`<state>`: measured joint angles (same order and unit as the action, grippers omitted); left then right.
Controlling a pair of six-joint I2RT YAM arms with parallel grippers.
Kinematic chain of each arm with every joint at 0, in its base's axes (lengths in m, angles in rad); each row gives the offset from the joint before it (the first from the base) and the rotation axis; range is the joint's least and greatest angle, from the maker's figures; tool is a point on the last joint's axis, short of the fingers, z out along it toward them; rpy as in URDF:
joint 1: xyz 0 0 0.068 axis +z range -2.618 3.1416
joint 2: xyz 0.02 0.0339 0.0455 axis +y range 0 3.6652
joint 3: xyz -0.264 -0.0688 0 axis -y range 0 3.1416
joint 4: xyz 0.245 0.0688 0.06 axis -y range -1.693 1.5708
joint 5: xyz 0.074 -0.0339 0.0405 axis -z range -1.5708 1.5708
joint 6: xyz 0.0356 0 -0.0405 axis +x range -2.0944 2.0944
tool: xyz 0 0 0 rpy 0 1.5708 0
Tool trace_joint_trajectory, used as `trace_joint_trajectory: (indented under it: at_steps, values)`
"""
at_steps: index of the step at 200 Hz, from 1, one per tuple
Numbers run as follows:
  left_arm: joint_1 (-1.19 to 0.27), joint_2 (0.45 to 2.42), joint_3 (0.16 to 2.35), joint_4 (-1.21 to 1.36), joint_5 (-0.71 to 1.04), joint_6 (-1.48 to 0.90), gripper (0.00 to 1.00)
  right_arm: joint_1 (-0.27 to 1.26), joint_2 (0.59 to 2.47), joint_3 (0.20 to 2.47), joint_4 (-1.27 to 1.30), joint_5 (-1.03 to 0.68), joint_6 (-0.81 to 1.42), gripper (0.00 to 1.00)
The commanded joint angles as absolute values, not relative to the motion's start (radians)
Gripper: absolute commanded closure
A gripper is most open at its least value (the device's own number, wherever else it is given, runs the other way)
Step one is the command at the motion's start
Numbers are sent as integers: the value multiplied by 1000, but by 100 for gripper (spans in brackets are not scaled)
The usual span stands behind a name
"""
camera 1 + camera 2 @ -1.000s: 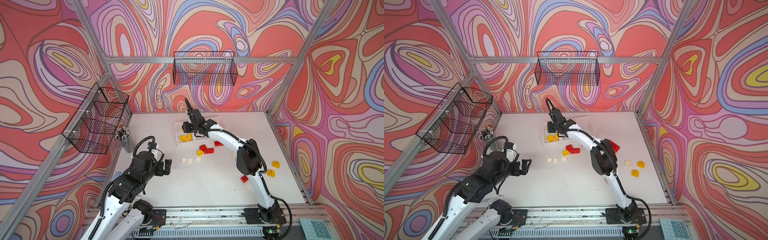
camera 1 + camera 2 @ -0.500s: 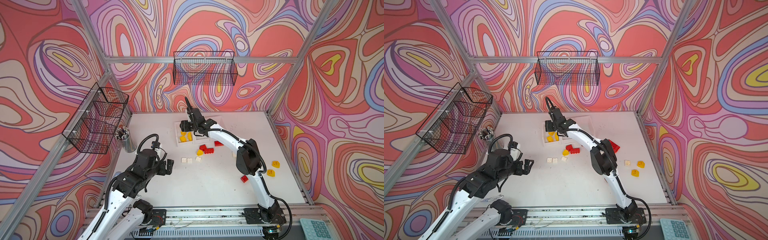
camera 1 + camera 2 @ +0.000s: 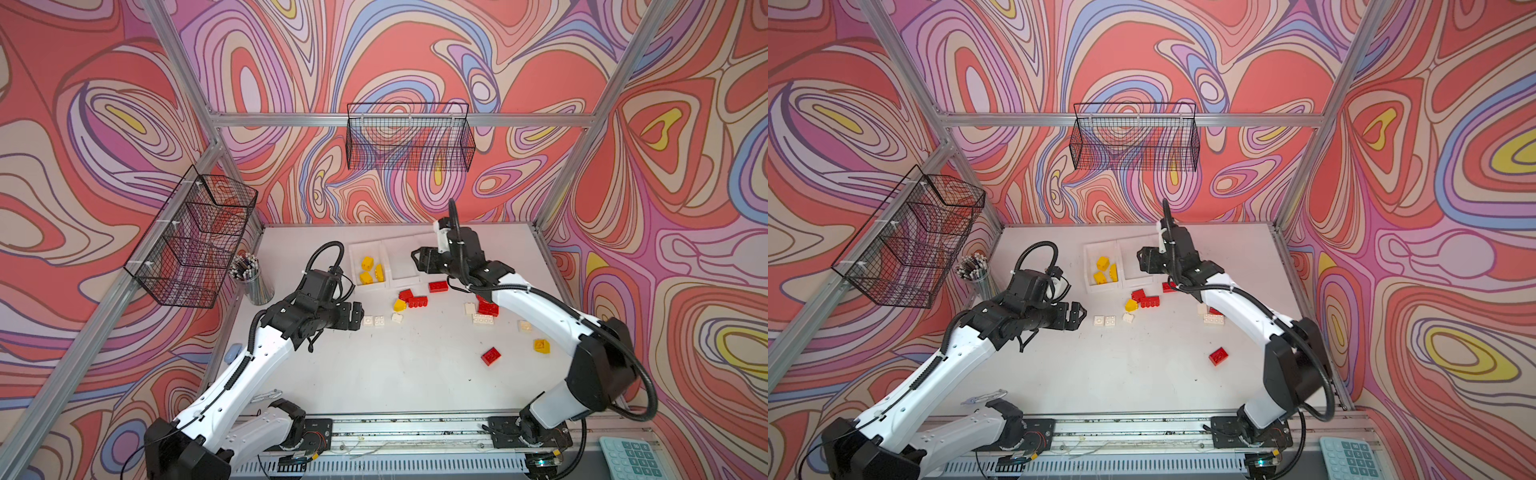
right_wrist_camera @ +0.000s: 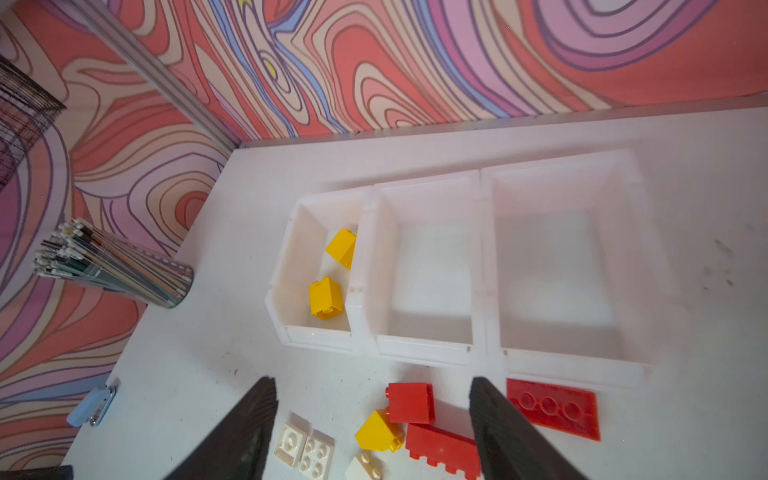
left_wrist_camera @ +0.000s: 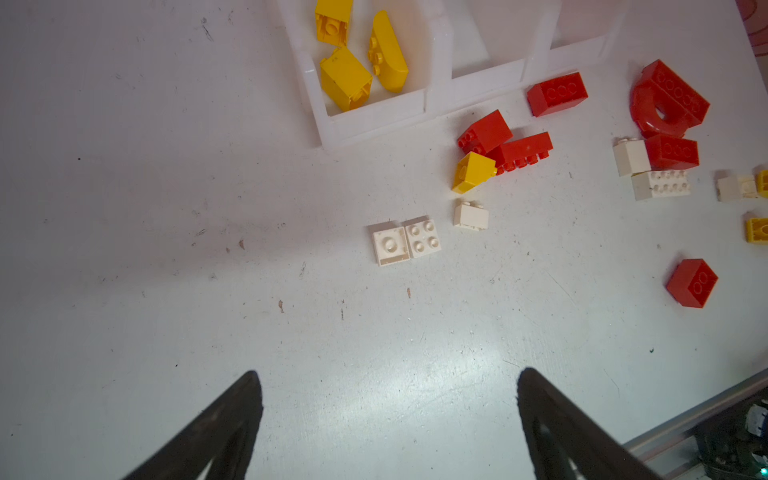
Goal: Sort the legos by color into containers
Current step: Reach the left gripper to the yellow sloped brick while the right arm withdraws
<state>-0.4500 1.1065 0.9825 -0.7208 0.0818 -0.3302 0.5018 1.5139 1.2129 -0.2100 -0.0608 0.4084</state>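
Three white containers (image 4: pixel 482 266) stand joined in a row at the back of the table. The left one (image 3: pixel 356 266) holds yellow legos (image 3: pixel 370 269); the middle and right ones are empty. Red legos (image 3: pixel 412 299), a yellow sloped piece (image 3: pixel 400 305) and white pieces (image 3: pixel 373 320) lie loose in front of them. More red, white and yellow legos, with a red arch (image 5: pixel 665 99), are scattered to the right. My left gripper (image 3: pixel 357 316) is open, well above the table, just left of the white pair (image 5: pixel 405 243). My right gripper (image 3: pixel 420 261) is open and empty above the middle container's front.
A clear cup of pencils (image 3: pixel 253 282) stands at the table's left edge, with a small blue object (image 3: pixel 233 351) nearer the front. Black wire baskets hang on the back wall (image 3: pixel 409 137) and the left wall (image 3: pixel 195 237). A calculator (image 3: pixel 629 457) lies outside the front rail.
My right gripper has swung right from above the left container to the middle one, and its jaws have spread wider. My left gripper has moved forward and right toward the white pieces.
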Motion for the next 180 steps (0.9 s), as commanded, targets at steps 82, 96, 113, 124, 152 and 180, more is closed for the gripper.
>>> trace_joint_trajectory:
  at_steps: [82, 96, 113, 124, 152, 180]
  values:
    - [-605, 1571, 1266, -697, 60, -366, 10, 436, 944, 691, -201, 93, 506, 13]
    - [-620, 1624, 1292, -684, 63, -373, 10, 434, 911, 643, -219, 92, 503, 12]
    - [-633, 1692, 1329, -674, 69, -383, 11, 434, 898, 602, -239, 85, 497, 12]
    - [-638, 1733, 1352, -664, 75, -390, 11, 434, 897, 585, -238, 72, 495, 12]
    - [-655, 1837, 1419, -654, 58, -390, 13, 434, 899, 557, -224, 49, 489, 12]
    - [-663, 1927, 1494, -681, 19, -371, 18, 434, 897, 546, -218, 40, 473, 12]
